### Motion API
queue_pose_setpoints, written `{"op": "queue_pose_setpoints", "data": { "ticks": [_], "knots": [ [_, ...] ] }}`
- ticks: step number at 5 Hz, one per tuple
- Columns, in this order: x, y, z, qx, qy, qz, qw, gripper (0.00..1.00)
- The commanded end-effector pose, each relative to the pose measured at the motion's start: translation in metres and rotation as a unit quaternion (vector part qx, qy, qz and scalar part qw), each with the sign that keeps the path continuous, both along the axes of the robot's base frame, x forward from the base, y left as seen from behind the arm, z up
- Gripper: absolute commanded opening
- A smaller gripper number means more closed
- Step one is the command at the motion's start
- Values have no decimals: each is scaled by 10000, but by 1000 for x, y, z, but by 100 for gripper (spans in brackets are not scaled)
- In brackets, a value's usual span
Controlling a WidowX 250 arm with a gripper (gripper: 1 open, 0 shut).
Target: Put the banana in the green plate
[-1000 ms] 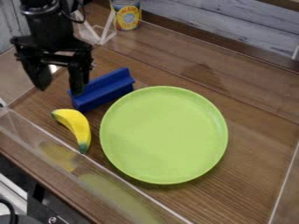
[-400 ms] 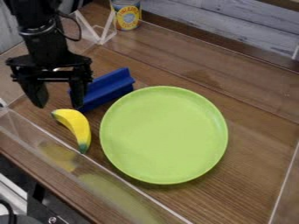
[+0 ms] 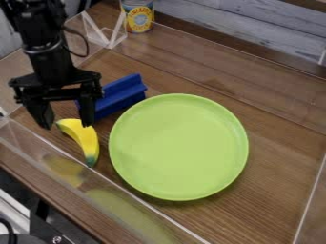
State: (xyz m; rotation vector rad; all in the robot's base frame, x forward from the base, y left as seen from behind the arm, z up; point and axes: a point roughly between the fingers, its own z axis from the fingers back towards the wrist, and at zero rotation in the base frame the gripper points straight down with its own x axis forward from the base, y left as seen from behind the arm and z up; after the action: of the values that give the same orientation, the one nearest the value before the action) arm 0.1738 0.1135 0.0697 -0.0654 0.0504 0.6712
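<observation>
While your black two-fingered gripper (image 3: 57,107) points straight down with its jaws spread wide, it grips nothing; its fingertips hang just above the upper end of the small curved yellow toy banana (image 3: 80,139), and you cannot tell from this angle whether they touch it. That banana lies on the brown wooden tabletop (image 3: 274,110), its dark greenish tip pointing toward the near edge, just to the left of the large round lime-green plate (image 3: 178,146) and not on it. Look right behind the gripper and you see a blue block (image 3: 118,92) lying beside the plate's upper left rim, close to the right finger. Farther back, near the top edge, a small yellow-labelled container (image 3: 137,16) stands on the wood, well apart from everything else. Along the near side, a clear plastic wall (image 3: 114,205) borders the table.
</observation>
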Motion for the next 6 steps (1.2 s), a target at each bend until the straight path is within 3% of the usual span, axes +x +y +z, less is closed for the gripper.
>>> {"op": "queue_pose_setpoints", "data": {
  "ticks": [1,3,6],
  "knots": [
    [1,3,-6,6,-74,242,9997,100],
    [3,3,-23,-64,-77,569,9983,100],
    [8,2,-39,-49,-69,802,9967,100]
  ]
}}
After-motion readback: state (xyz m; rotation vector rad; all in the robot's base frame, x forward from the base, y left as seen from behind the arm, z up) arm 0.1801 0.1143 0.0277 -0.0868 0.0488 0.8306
